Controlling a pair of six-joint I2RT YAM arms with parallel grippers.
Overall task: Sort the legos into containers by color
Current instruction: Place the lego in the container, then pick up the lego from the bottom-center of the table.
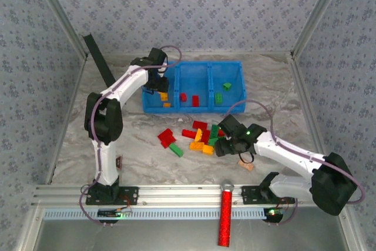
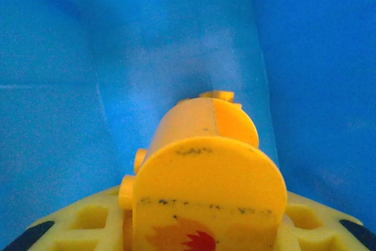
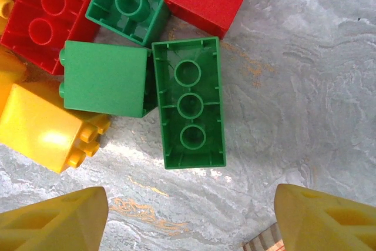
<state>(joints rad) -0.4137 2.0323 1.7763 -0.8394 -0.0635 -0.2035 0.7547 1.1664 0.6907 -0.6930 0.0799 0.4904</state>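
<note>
While left fingers point(image 2: 88, 221) grip a yellow lego point(image 2: 205, 174), right fingers point(image 3: 53, 221) gape above crowded legos point(image 3: 189, 104).

You've got the containers point(image 1: 205, 63) at upper centre of the top view, a few legos point(image 1: 195, 100) in each compartment; the loose pile point(image 1: 198, 135) lies just below, mid-frame.

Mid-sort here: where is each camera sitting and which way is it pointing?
Top external: above and behind the robot, facing down over the table; both arms, the left hand and the right hand show.
Left wrist: at the left compartment of the blue bin, facing its walls; its yellow fingers grip a yellow brick.
Right wrist: over the table, facing straight down on an upturned green brick; both open fingertips show.
Shared: top and left wrist both see the bin; top and right wrist both see the brick pile.
</note>
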